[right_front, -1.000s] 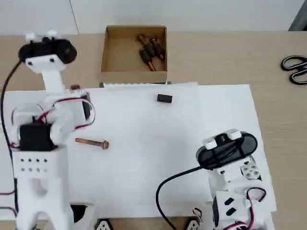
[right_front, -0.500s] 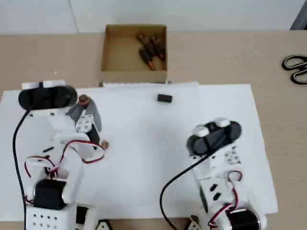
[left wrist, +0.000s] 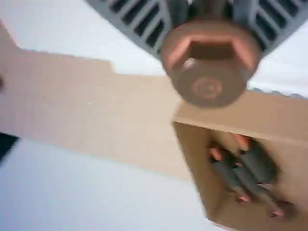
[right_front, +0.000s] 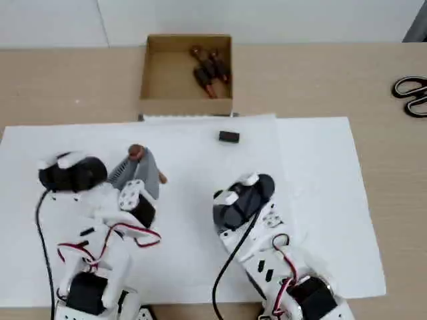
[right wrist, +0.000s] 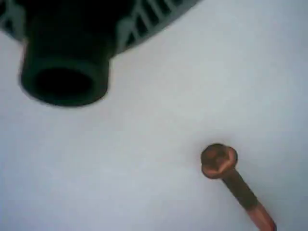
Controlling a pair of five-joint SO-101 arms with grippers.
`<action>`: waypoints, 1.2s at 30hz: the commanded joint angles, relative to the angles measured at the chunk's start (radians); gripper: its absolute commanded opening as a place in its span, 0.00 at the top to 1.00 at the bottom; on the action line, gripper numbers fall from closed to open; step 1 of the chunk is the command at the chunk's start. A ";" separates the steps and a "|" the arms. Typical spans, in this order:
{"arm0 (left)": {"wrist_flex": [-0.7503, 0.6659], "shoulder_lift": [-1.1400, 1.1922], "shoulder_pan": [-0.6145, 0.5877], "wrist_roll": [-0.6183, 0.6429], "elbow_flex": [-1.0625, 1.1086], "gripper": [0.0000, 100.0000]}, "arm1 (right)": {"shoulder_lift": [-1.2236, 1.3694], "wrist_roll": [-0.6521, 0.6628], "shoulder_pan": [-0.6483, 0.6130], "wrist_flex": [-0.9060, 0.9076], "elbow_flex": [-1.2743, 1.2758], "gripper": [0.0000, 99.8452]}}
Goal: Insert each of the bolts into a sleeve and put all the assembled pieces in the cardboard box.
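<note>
White paper sheets (right_front: pixel 327 173) lay on the tan wooden table (right_front: pixel 320 80). We saw the left gripper (left wrist: pixel 209 33) clamp a coppery hex-headed bolt (left wrist: pixel 208 67) above them, the right gripper (right wrist: pixel 72 24) pinch a black tubular sleeve (right wrist: pixel 65 72).

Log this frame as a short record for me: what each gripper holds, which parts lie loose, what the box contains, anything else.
left gripper: shut on a held bolt, head toward its wrist camera
right gripper: shut on a black sleeve, open end toward its wrist camera
loose parts: loose bolt and spare sleeve, both on the white paper
cardboard box: several assembled pieces inside
other: scissors on the bare table, off the paper
</note>
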 commanded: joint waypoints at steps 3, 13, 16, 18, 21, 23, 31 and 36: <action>-0.031 -0.135 0.107 0.017 0.091 0.99 | -0.010 -0.003 -0.073 -0.076 0.037 1.00; -0.029 -0.126 0.184 0.060 0.064 0.99 | -0.010 0.095 -0.134 -0.188 0.127 1.00; -0.028 -0.126 0.192 0.060 0.035 0.99 | -0.010 0.101 -0.131 -0.202 0.149 1.00; -0.026 -0.126 0.192 0.060 0.022 0.99 | -0.010 0.103 -0.131 -0.203 0.153 1.00; -0.025 -0.126 0.192 0.060 0.016 0.99 | -0.010 0.103 -0.130 -0.203 0.153 1.00; -0.025 -0.126 0.192 0.060 0.016 0.99 | -0.010 0.103 -0.130 -0.203 0.155 1.00; -0.025 -0.123 0.193 0.060 0.016 0.99 | -0.010 0.106 -0.093 -0.255 0.155 1.00; 0.005 -0.123 0.250 0.060 0.016 0.99 | -0.010 0.149 -0.096 -0.260 0.155 1.00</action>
